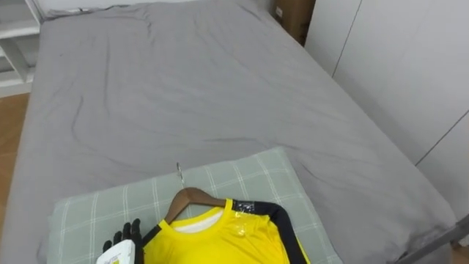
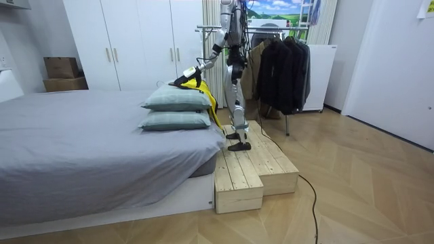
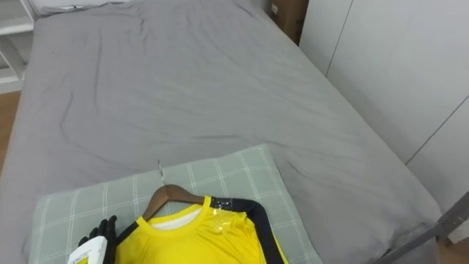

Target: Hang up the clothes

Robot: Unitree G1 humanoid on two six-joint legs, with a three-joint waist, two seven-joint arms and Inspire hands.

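At the lower left of the eye views the left hand (image 1: 121, 240) is seen, its dark fingers laid against the shoulder edge of a yellow shirt (image 1: 220, 238) with dark sleeves. The fingers are bent a little, but whether the cloth is pinched cannot be told. The shirt is spread flat on a checked pillow (image 1: 242, 176), with its collar threaded on a wooden hanger (image 1: 192, 198). The hanger's metal hook (image 1: 178, 172) is pointed away from the robot, over the pillow. Beyond the pillow, a bed (image 1: 183, 88) covered in a wrinkled grey sheet is stretched out. White wardrobe doors (image 1: 396, 66) are seen along the bed's right side, and a cardboard box (image 1: 293, 16) at the far corner. In the room view the robot is stood on a wooden platform (image 2: 251, 169) at the foot of the bed, one arm reached out to the upper of two stacked pillows. A clothes rack (image 2: 281, 61) hung with dark garments is placed behind it.
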